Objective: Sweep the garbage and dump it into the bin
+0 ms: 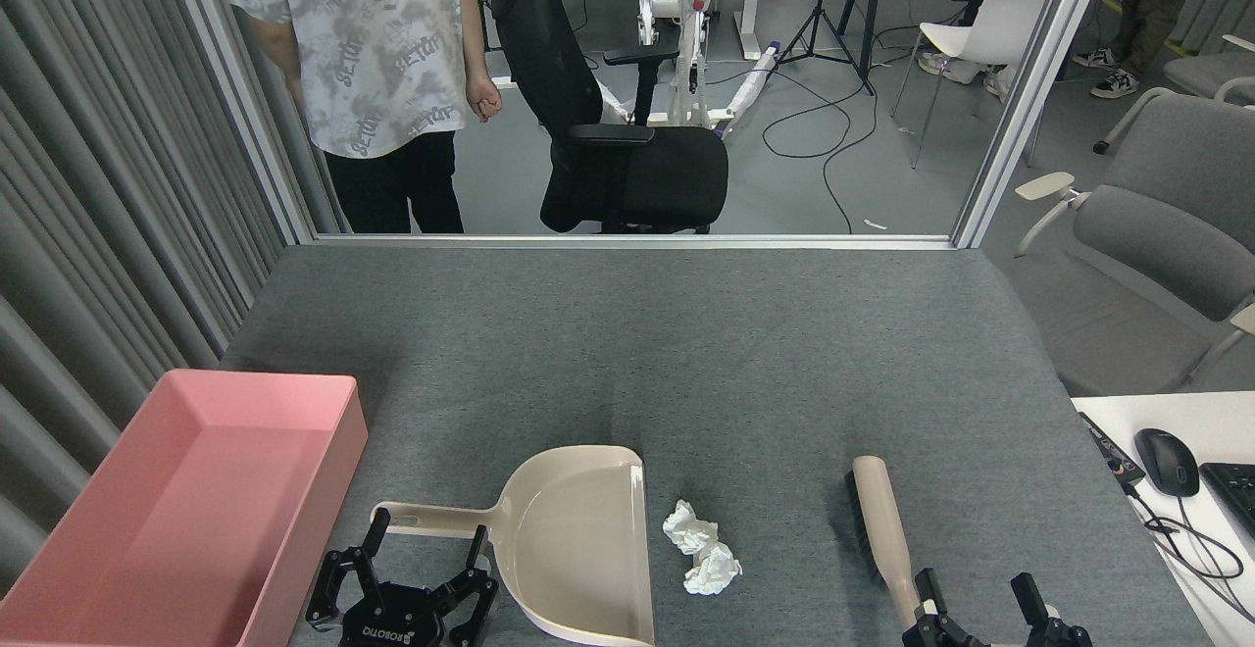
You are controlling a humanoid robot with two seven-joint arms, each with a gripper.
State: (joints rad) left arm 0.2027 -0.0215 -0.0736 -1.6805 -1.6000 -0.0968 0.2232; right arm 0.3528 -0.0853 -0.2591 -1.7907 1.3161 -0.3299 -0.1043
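Left tool [424, 541] sat spread near the dustpan [578, 549] handle, lower left; right tool [980, 596] released beside the brush [884, 529]. Garbage [702, 561] just off the pan's edge, bin [186, 515] at desk's [686, 353] left edge, upper desk clear.

Left gripper [424, 551] low at the near edge, fingers spread, right gripper [976, 596] likewise

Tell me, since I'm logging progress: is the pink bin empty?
Empty: the pink bin shows only bare floor; both tissue wads lie beside the dustpan.
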